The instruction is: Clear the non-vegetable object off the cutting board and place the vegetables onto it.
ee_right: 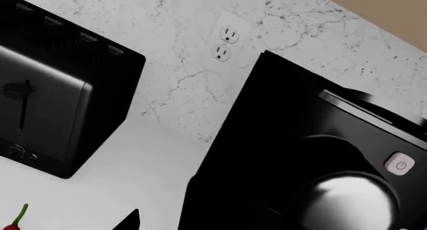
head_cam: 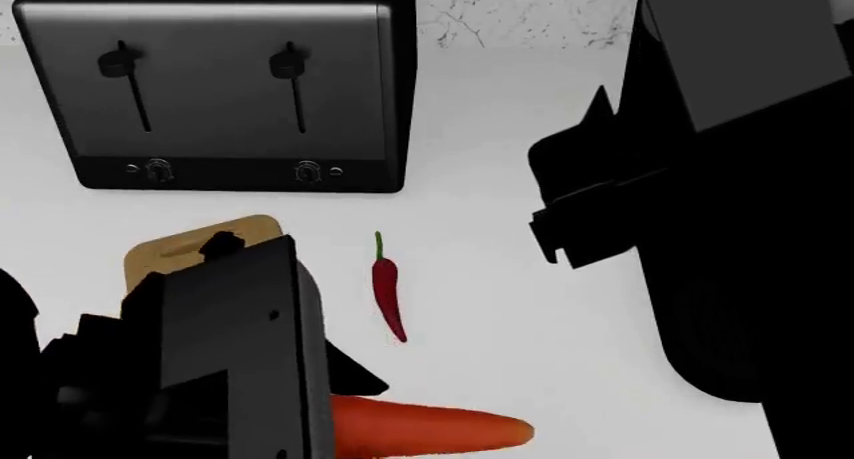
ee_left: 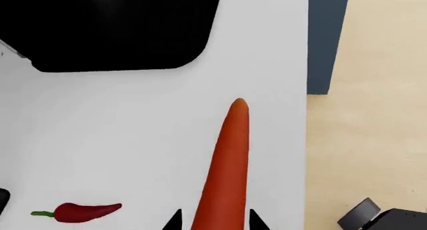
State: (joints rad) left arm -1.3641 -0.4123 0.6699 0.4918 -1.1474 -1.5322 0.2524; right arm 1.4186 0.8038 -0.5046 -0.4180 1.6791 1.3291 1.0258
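The orange carrot [ee_left: 230, 160] is held up off the white counter, its thick part between the two fingertips of my left gripper [ee_left: 215, 221]. The jaws are closed on the carrot. In the head view the carrot's tip [head_cam: 454, 429] sticks out from under the left arm. The red chili pepper [head_cam: 387, 291] lies beside it, also seen as the chili [ee_left: 83, 211]. The cutting board [head_cam: 187, 243] is mostly hidden behind the left arm. The non-vegetable object is out of view. Of my right gripper only one fingertip [ee_right: 130, 221] shows, raised over the counter.
A black toaster [head_cam: 220, 89] stands at the back. A large black appliance [ee_right: 300, 165] stands at the right, close to the right arm. The counter edge [ee_left: 307, 140] runs just beside the carrot, with floor beyond it.
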